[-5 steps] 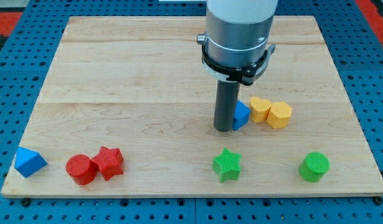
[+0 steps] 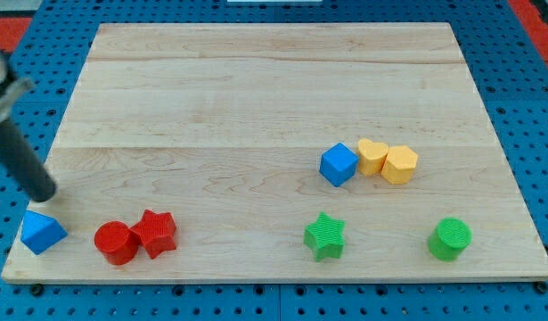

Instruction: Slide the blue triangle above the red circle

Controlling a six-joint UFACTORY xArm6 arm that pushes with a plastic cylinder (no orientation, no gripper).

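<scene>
The blue triangle (image 2: 42,232) lies at the board's lower left corner. The red circle (image 2: 116,242) sits to its right, touching a red star (image 2: 155,234). My tip (image 2: 47,195) is at the view's left, just above the blue triangle, a small gap apart from it. The rod slants up to the view's left edge and looks blurred.
A blue cube (image 2: 339,165), a yellow heart (image 2: 372,156) and a yellow hexagon (image 2: 400,165) stand in a row right of centre. A green star (image 2: 324,235) and a green circle (image 2: 450,239) lie near the bottom edge. The wooden board (image 2: 256,98) rests on a blue pegboard.
The rod has swept from beside the blue cube at the centre to the view's far left, above the blue triangle. No block has moved.
</scene>
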